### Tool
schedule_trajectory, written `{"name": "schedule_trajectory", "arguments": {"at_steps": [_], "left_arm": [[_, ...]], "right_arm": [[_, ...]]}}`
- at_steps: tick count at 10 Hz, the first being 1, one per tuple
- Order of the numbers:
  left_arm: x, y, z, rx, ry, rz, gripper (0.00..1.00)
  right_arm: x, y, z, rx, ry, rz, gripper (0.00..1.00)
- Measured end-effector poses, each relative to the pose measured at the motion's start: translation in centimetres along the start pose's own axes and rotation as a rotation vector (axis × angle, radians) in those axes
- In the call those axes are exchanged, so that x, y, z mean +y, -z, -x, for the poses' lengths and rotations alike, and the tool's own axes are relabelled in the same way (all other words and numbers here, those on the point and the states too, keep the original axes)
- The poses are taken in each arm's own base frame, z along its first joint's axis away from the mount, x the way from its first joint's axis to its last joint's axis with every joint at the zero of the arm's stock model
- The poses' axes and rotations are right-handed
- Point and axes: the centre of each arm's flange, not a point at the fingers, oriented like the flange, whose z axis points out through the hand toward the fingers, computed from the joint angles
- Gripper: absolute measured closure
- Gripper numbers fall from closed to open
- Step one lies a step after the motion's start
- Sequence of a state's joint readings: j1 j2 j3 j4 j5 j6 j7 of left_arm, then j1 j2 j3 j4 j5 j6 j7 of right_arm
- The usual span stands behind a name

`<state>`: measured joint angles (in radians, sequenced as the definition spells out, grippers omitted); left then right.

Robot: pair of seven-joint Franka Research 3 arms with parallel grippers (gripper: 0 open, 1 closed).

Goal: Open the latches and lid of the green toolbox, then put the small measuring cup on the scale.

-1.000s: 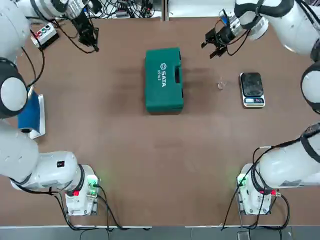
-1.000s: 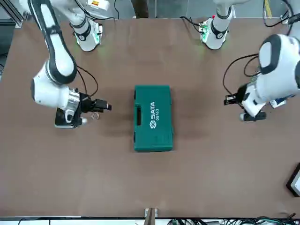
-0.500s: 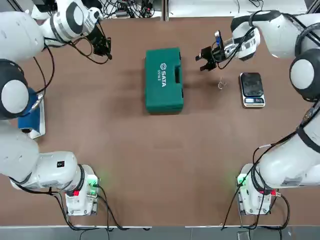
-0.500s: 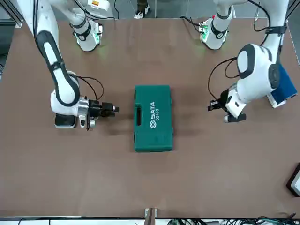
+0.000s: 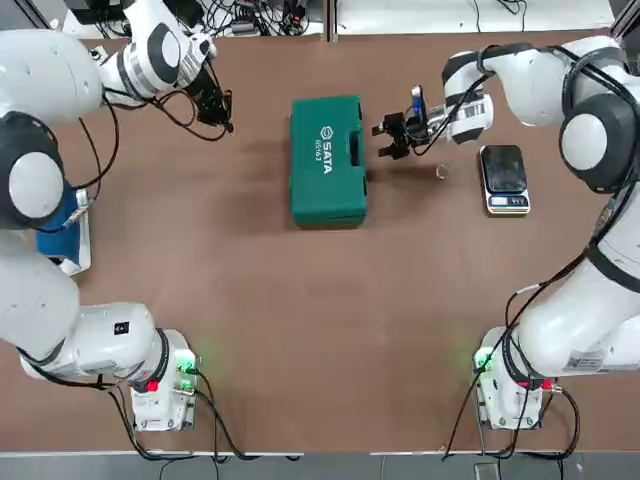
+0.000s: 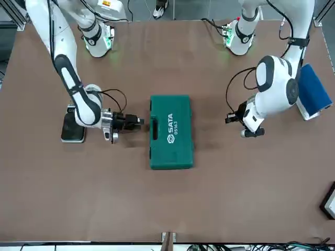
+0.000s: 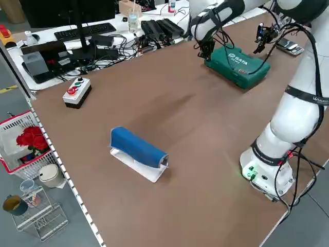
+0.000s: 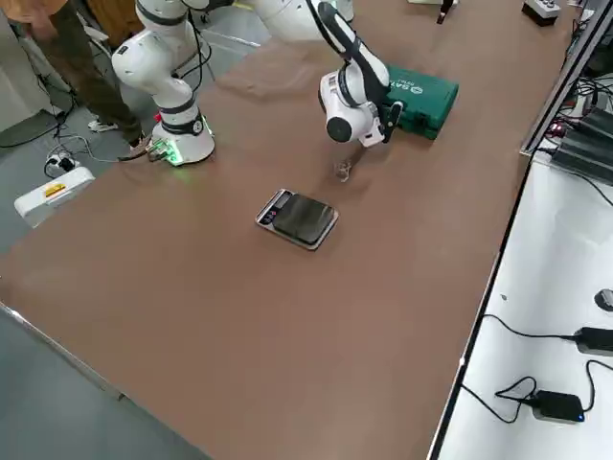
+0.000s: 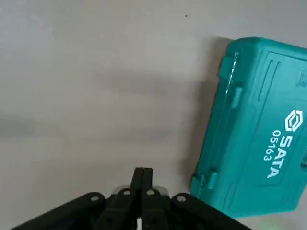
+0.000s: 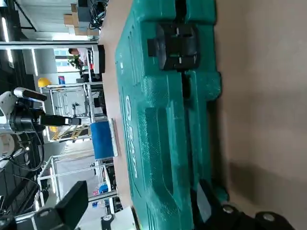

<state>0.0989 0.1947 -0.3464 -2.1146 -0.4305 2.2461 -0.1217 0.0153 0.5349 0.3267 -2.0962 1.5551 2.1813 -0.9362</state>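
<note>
The dark green rectangular plastic toolbox (image 5: 327, 159) lies closed mid-table; right gripper (image 5: 388, 138), fingers spread, sits just right of its handle side; tiny clear measuring cup (image 5: 441, 171) stands beside the black scale (image 5: 503, 178); farther left, left gripper (image 5: 222, 112) hovers, fingers pressed together.

Right gripper (image 6: 137, 121) beside green toolbox (image 6: 170, 131)

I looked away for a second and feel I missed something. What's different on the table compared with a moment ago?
Both arms closed in on the green toolbox. The right pincer, open, moved to its handle side; the left pincer, shut, drew nearer the opposite side. Neither holds anything. The toolbox stayed closed; the small measuring cup and scale have not moved.
</note>
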Motion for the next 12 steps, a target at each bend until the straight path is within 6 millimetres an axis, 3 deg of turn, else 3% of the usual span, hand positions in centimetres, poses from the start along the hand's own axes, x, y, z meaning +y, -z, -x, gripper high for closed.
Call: {"name": "schedule_trajectory", "arguments": {"at_steps": [4, 12], "left_arm": [[0.1, -3.1, -0.7, 0.017, 0.001, 0.004, 0.99], [0.0, -3.3, -0.7, 0.014, 0.008, 0.004, 0.99]], "right_arm": [[-0.6, -1.5, 0.1, 0.035, -0.013, 0.012, 0.01], [0.3, -3.9, 0.0, 0.056, -0.028, 0.054, 0.07]]}}
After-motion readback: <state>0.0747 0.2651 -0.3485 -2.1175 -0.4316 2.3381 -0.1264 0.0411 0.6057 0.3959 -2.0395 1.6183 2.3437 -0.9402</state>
